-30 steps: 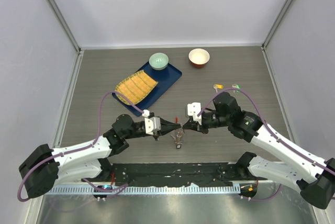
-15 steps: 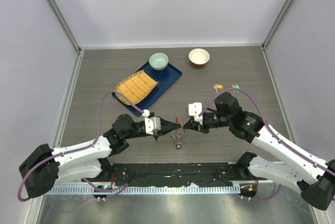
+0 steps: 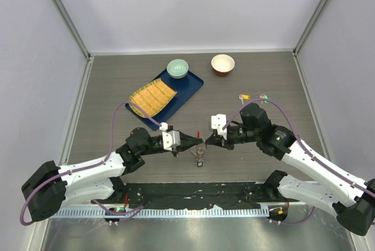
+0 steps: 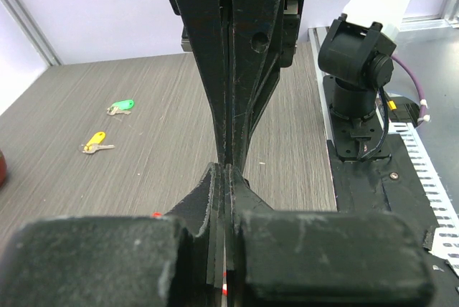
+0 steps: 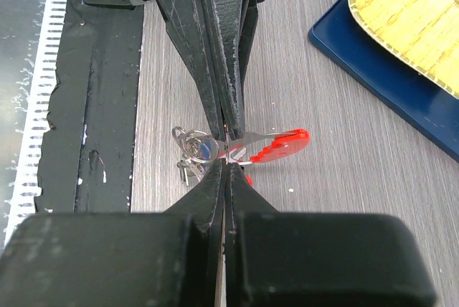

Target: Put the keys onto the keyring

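Keyring [image 5: 197,148] between left pincer [image 5: 228,128], right pincer [image 5: 225,171], centre-front

Far to my left on the wooden table [image 3: 117,81] I see a blue tray [image 3: 186,87] carrying a yellow woven mat [image 3: 152,98], a green bowl [image 3: 177,68] at its far corner, and an orange bowl [image 3: 222,64] apart.

Yellow key [image 4: 95,141]: is showing no lettering.
Green key [image 4: 123,105]: is showing no lettering.
Keyring [image 5: 278,145]: is showing no lettering.
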{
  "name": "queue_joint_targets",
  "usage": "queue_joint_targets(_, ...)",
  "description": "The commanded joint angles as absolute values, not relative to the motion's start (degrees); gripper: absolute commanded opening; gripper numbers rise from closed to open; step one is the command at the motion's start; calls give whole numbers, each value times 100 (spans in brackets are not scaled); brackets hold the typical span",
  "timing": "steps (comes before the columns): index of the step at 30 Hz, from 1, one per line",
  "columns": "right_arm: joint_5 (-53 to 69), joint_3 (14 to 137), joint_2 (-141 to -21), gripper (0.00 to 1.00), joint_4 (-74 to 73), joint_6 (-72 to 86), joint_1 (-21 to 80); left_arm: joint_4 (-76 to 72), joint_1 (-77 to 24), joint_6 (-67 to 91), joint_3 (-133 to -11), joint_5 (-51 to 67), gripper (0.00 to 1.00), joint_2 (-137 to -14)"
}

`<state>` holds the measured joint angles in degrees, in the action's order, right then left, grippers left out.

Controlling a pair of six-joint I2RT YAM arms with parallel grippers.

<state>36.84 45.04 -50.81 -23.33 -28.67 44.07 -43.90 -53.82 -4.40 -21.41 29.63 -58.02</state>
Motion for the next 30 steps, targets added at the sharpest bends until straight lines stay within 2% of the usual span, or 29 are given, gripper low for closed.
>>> queue_joint_targets(1, 4017, 4641, -4948, 1, -1846, -2707, 4430, -4536, -5361, -448, -2426, 2962, 0, -5897)
queue_joint_targets(14, 3938, 4623, -4957, 1, -1784, -2584, 4421, -4201, -5361, -492, -2531, 2865, 0, -5889)
queue_joint_targets(30, 3797, 4676, -4975, 1, -1784, -2523, 4395, -2919, -5361, -870, -2786, 2795, 0, -5730)
